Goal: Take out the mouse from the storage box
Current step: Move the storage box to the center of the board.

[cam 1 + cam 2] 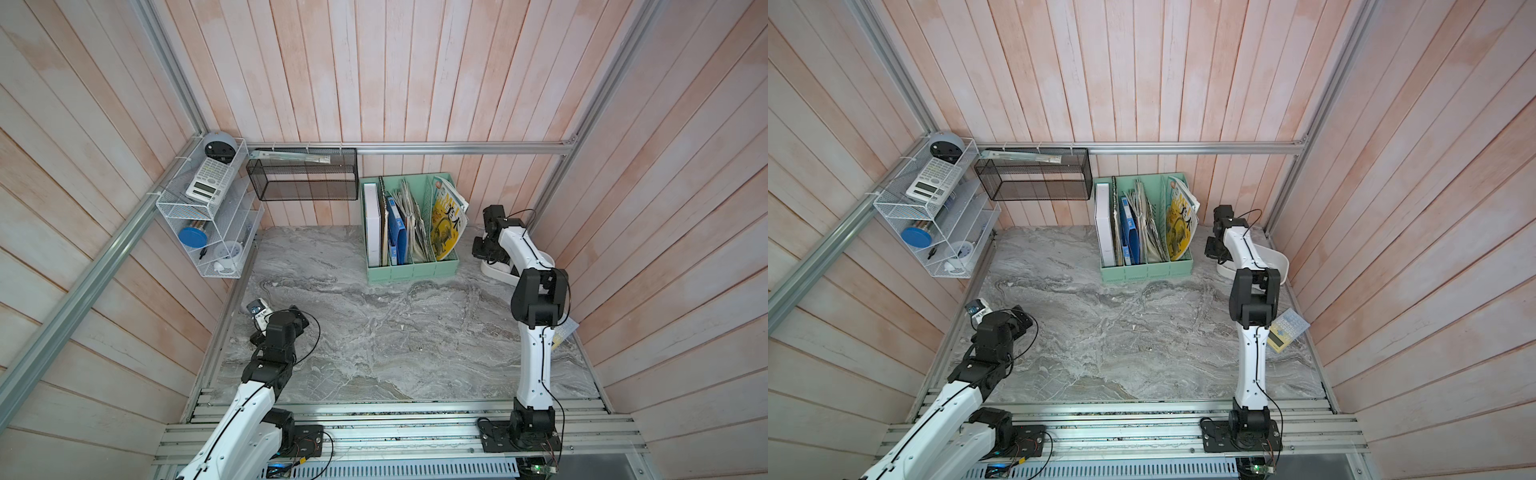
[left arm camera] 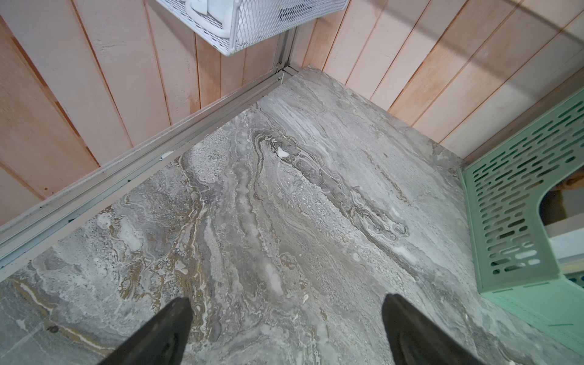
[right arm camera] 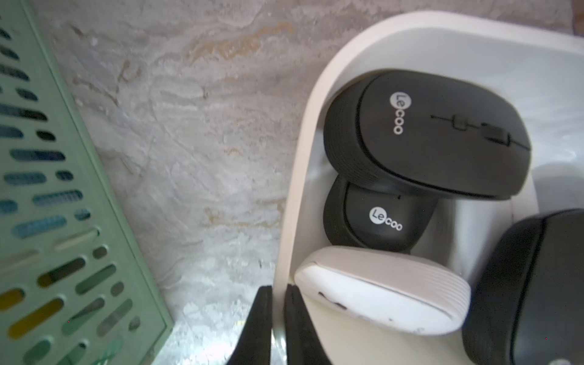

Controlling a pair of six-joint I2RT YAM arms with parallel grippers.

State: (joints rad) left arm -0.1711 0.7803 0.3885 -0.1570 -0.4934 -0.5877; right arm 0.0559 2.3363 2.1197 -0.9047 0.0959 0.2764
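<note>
The marble tabletop (image 1: 374, 332) carries a mint-green file organizer (image 1: 411, 272) at 12 o'clock and the white storage box (image 1: 1281, 259) at 2 o'clock. Inside lie a black Lecoo mouse (image 3: 426, 136), a second Lecoo mouse (image 3: 379, 218) and a white mouse (image 3: 385, 300). The right gripper (image 3: 277, 288) is clamped on the box's rim. The left gripper (image 2: 287, 303), at 9 o'clock, stands wide open over marble.
</note>
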